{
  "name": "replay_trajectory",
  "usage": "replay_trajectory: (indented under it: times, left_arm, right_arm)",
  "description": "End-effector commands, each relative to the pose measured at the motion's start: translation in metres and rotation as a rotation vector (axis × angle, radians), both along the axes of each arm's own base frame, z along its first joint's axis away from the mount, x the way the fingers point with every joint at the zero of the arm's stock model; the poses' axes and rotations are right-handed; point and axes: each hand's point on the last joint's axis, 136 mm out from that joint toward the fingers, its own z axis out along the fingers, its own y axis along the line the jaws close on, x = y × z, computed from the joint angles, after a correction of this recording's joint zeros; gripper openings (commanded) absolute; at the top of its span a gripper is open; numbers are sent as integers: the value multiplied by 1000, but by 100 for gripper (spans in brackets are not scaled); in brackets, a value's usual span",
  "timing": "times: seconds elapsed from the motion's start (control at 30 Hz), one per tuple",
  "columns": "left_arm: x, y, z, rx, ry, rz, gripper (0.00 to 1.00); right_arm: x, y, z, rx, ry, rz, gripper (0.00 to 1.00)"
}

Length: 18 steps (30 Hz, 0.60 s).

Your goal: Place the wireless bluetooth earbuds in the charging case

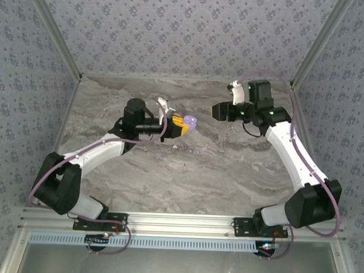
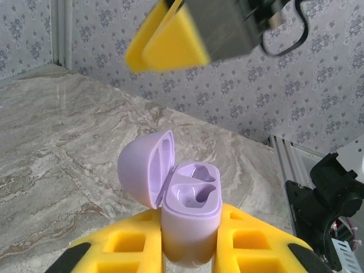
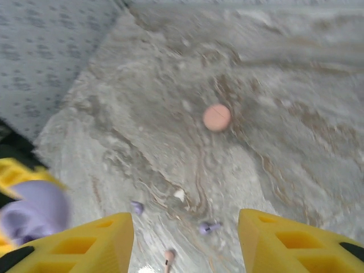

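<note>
Clamping the lilac plastic charging case [image 2: 190, 227] by its lower body, bottom centre of the left wrist frame, with the left gripper [image 2: 190, 259] squeezed shut on it; lid tipped open to the left, both wells empty. Probably prone to twisting or sliding between the yellow pads if an earbud is pressed in off-axis, and to the lid swinging down over the wells. Showing the case's base between those pads.

Holding nothing in the right gripper [image 3: 183, 222], fingers spread to the bottom corners of the right wrist frame. Lying loose on the grey marbled table [image 3: 284, 85] just above that gap: a lilac-purple bead-like earbud [image 3: 136, 207], a second lilac earbud [image 3: 209, 228], and a pale pink earbud [image 3: 169, 256] cut by the bottom edge. Likely to be flicked or rolled away by a finger closing slightly off-centre, or pinched crooked and then refusing to seat.

Farther up, near centre, a round salmon-pink disc [image 3: 216, 118]. Blurred throughout; earbud orientation unreadable, fourth earbud hard to make out.
</note>
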Motion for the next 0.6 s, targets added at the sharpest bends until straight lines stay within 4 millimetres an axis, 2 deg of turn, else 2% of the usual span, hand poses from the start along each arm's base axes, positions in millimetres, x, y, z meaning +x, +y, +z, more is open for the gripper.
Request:
replay_trajectory:
  times: [0.0, 0.13, 0.27, 0.33, 0.57]
  left_arm:
    - [-12, 6, 34, -89, -75, -18, 20]
    - [-15, 12, 28, -85, -59, 22, 19]
    - [-19, 18, 23, -77, -43, 59, 19]
    - [-22, 19, 20, -66, -29, 68, 19]
    - [-32, 26, 14, -45, -26, 94, 19]
  right_arm:
    - [-4, -13, -60, -78, 199, -110, 54]
    - [-9, -2, -104, -127, 316, -115, 52]
    - [-10, 23, -135, -123, 385, -101, 49]
    - [-19, 34, -157, -128, 437, -85, 46]
    - [-32, 61, -193, -174, 517, -18, 37]
